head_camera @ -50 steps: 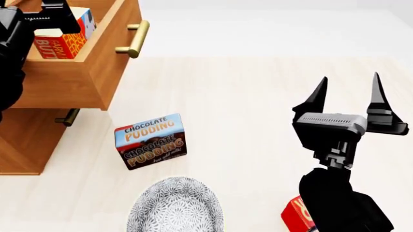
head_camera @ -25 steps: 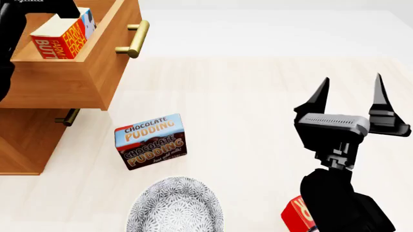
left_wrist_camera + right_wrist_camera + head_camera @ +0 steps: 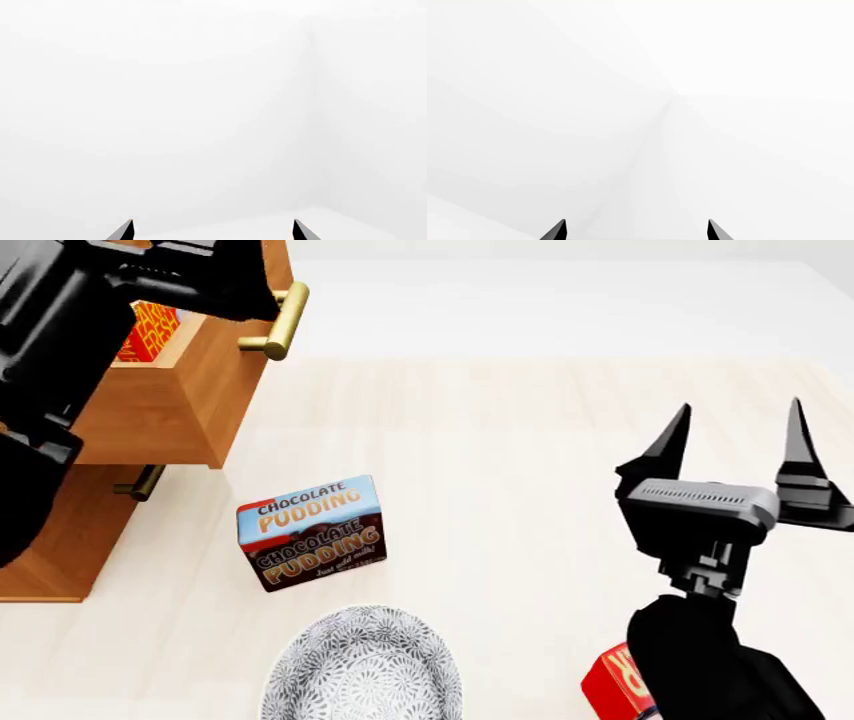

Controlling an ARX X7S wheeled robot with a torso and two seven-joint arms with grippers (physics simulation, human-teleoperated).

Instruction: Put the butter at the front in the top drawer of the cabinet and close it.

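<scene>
A bare simulated test room is shown: blank white walls (image 3: 213,100), a pale wooden floor (image 3: 534,440), scattered grocery boxes, one small cabinet (image 3: 80,530).

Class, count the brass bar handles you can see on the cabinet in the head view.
2: the top drawer's handle on its pulled-out front, and the lower handle, partly hidden beneath that drawer.

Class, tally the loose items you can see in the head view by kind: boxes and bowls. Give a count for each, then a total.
Boxes: 3 — butter box in the top drawer, chocolate pudding box, red box partly hidden by the right arm.
Bowls: 1 — patterned bowl.
Total: 4
</scene>
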